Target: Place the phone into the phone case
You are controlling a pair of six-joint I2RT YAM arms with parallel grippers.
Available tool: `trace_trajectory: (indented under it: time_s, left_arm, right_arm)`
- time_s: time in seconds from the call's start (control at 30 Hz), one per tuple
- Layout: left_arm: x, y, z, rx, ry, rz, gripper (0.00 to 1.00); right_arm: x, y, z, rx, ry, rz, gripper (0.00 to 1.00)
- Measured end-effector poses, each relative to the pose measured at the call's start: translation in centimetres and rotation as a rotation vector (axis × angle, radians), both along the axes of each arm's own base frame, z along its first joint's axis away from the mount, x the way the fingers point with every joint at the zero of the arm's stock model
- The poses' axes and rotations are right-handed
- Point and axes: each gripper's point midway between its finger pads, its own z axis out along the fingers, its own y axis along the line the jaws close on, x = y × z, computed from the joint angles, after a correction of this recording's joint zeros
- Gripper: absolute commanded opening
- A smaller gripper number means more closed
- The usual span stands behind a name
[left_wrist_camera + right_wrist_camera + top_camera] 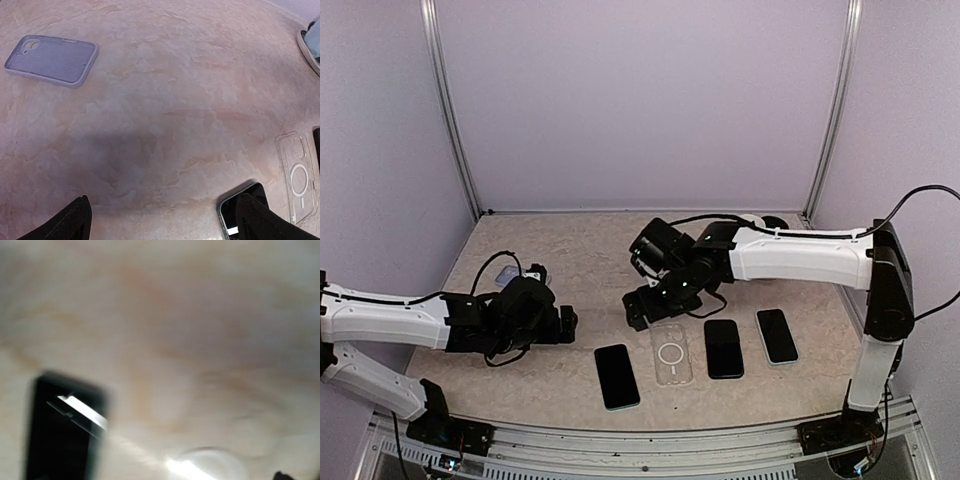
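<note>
No phone is in a case yet, so by my judgement the whole task is ahead of me. The clear case [671,353] lies flat and empty on the tabletop [570,240], toward the near edge. The left phone [617,376] lies just beside it on its left. The middle phone [724,348] lies just beside it on its right, and the right phone [777,336] is one place further right. All three lie flat with dark screens, apart from the case, and neither of my arms touches them. My right gripper [638,308] hangs low over the far end of the clear case. Its own camera is smeared, giving only a dark phone and a bright ring. Its jaws stand wide open, and I see nothing in them. My left gripper [568,322] sits to the left of the left phone. It is wide, its fingers [70,222] far apart with bare tabletop between them, holding nothing. A purple case [503,272], also empty, lies at the far left. What is left: take one phone, line it up over a case and press it in.
</note>
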Motion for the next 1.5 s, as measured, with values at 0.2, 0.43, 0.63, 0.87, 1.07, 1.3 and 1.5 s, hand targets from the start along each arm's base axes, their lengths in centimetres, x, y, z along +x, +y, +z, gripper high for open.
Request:
trace_trajectory:
  time_s: [0.2,0.43,0.63,0.87,1.07,1.3,1.5]
  left_arm:
    - [0.1,3.0,1.5,-0.043,-0.027,0.173,0.99]
    - [-0.1,4.7,2.8,-0.085,-0.066,0.234,0.99]
    - [-0.1,5.4,2.1,-0.055,-0.065,0.229,0.99]
    - [0.3,5.2,1.5,-0.018,-0.062,0.207,0.99]
    - [0.9,6.3,1.5,-0.017,-0.064,0.240,0.99]
    - [1.1,7.2,1.3,-0.024,-0.057,0.253,0.99]
    - [1.3,7.0,0.9,-0.019,-0.046,0.240,0.99]
  right_arm:
    - [-5.0,6.6,-2.3,-0.082,-0.012,0.016,0.99]
    - [-7.7,7.6,-8.0,-0.199,0.081,-0.021,0.99]
    - [-8.8,8.1,-9.4,-0.217,0.135,-0.052,0.99]
    - [-9.3,9.8,-9.7,-0.205,0.163,-0.063,0.99]
    - [-9.7,10.0,-10.4,-0.242,0.163,-0.068,0.99]
    - [-10.0,9.1,-10.4,-0.301,0.155,-0.079,0.73]
    - [-9.8,8.1,-10.3,-0.311,0.127,-0.055,0.49]
